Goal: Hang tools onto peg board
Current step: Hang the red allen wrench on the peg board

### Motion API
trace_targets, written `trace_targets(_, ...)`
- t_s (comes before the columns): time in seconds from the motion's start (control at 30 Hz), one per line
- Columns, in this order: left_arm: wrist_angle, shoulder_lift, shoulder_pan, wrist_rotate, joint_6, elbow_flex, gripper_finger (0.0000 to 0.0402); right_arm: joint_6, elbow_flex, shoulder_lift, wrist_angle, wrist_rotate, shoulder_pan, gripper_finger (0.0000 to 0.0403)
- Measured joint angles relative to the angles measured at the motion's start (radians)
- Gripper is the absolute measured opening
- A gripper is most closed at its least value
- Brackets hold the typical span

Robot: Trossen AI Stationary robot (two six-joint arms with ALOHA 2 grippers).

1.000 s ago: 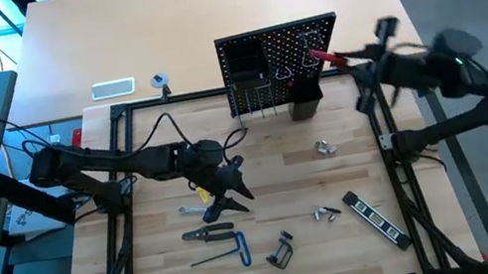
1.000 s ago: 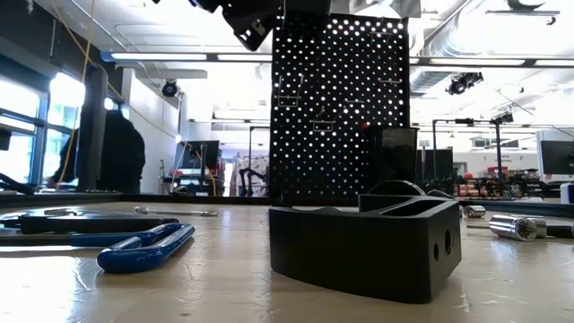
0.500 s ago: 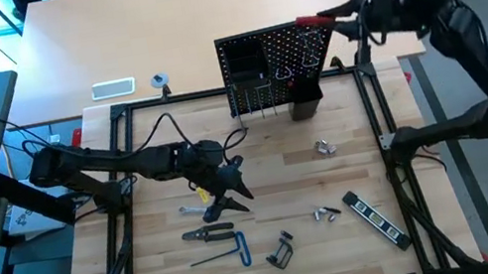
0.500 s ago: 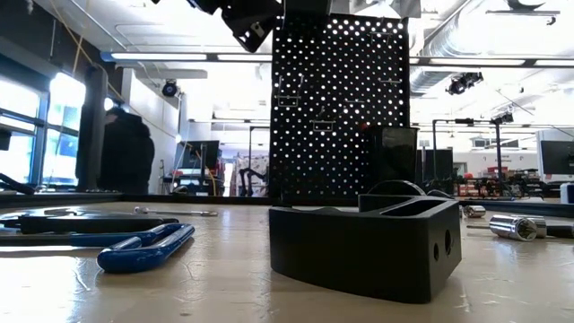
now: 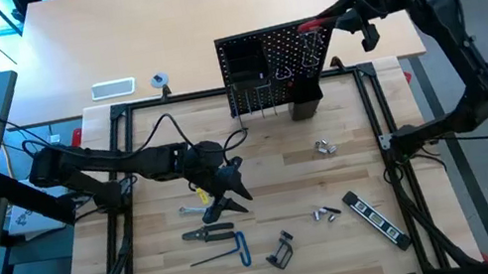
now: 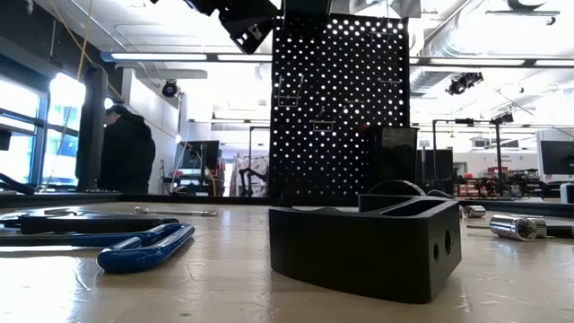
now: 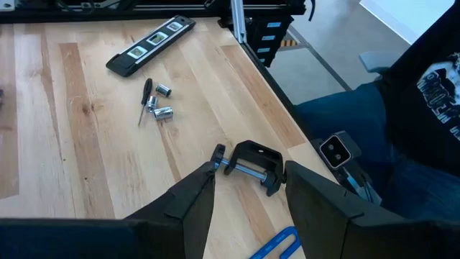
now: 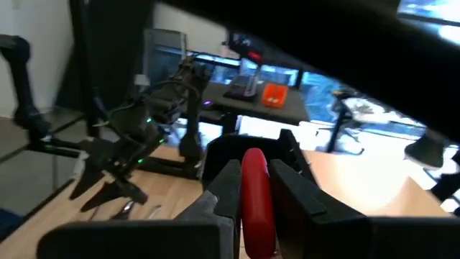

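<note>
The black peg board (image 5: 282,65) stands upright at the table's far side, with a few hooks on it and a small black bin (image 5: 306,101) at its foot. My right gripper (image 5: 331,19) hovers over the board's top right corner, shut on a red-handled screwdriver (image 5: 310,24). My left gripper (image 5: 230,200) hangs open above the table's middle left and touches nothing. In the left wrist view, the black clamp (image 7: 248,164) lies on the wood beyond its spread fingers. A wrench (image 5: 194,209), pliers (image 5: 208,232) and a blue-handled hex key (image 5: 229,253) lie below it. My right gripper pinches the screwdriver's red handle (image 8: 256,198) between its two fingers (image 8: 224,188). The fingers come in about level from the table's right side and lie along the handle. The screwdriver is lifted clear and sticks out toward the left, over the board's top edge.
A black striped bar (image 5: 374,218) and small sockets (image 5: 326,213) lie near right, and more sockets (image 5: 327,148) lie in the middle. Beyond the board lie a white flat rectangle (image 5: 113,89) and a tape roll (image 5: 159,79). A person (image 6: 126,152) stands in the room behind.
My right gripper has swung from beside the board's right front toward the far edge and a little down, rolling as it went. It carried the red-handled screwdriver over the board's top right corner. The person in the background has stepped a little to the right.
</note>
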Motion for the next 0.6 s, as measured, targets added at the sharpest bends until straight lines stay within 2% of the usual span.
trace_targets(0.17, 0.000, 0.000, 0.000, 0.000, 0.000, 0.000, 0.0161, -0.055, -0.001, 0.026, -0.063, -0.014, 0.000, 0.0042)
trace_targets(0.33, 0.000, 0.000, 0.000, -0.001, 0.001, 0.000, 0.0161, -0.110, -0.001, 0.014, -0.127, 0.055, 0.000, 0.0042)
trace_targets(0.6, 0.002, 0.000, 0.003, -0.051, 0.011, -0.001, 0.0161, -0.162, 0.000, -0.026, -0.182, 0.090, 0.000, 0.0042)
